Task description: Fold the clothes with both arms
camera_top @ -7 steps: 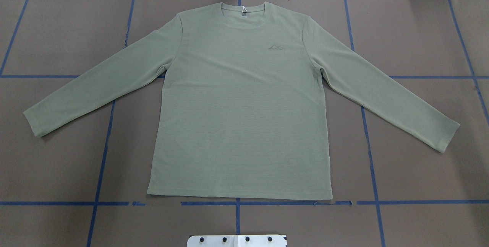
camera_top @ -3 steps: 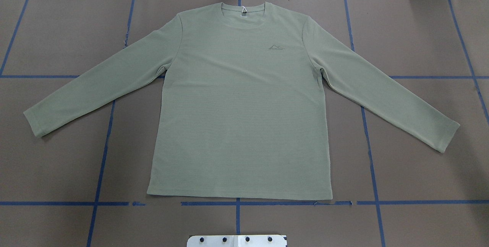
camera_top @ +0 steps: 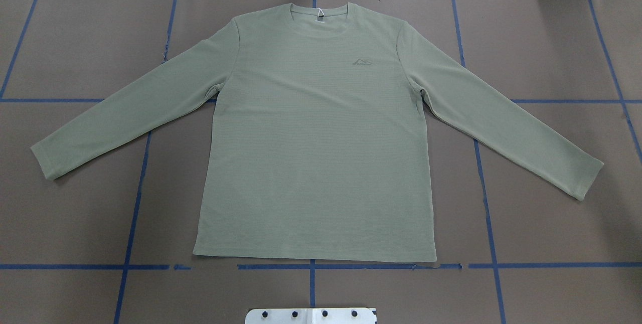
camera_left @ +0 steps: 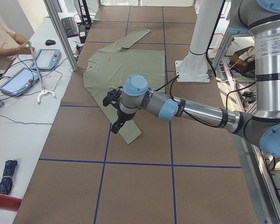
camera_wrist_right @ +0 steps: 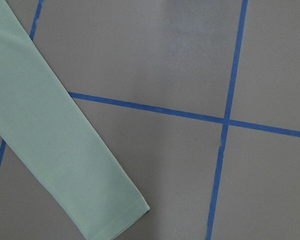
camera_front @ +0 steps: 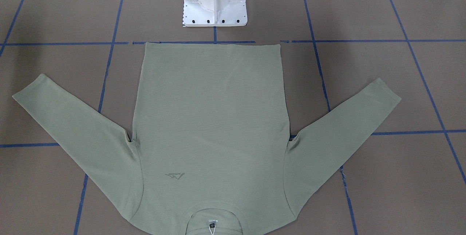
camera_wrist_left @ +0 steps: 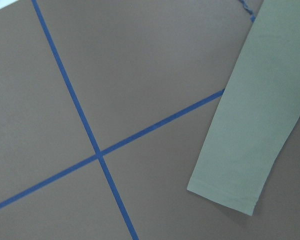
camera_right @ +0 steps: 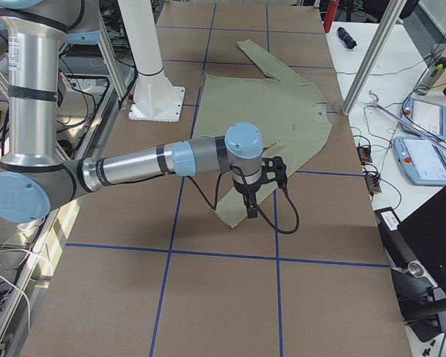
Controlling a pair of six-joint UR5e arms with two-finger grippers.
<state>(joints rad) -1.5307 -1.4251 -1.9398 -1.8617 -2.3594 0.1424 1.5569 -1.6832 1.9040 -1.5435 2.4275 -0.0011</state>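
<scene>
We take the brown worktop first, gridded with blue tape. The shirt lies flat and face up at its middle. Its sleeves are spread outward, its hem runs along a tape line just short of the white pedestal, and its collar is on the side away from the robot.

Only the side views show us the arms. The left arm reaches high across the worktop, and the left gripper hangs pointing down over the end of the near sleeve. The right arm mirrors it, with the right gripper over the other sleeve's end. We cannot tell how wide either pair of fingers stands (the side views are too oblique).

A white side table flanks the worktop on the collar side. It carries a tablet, and a person sits at it. A metal post rises at its edge.

The wrist views look down on a cuff and on the other cuff, each flat beside a tape crossing. The overhead view shows the logo, and the front view shows the label.
</scene>
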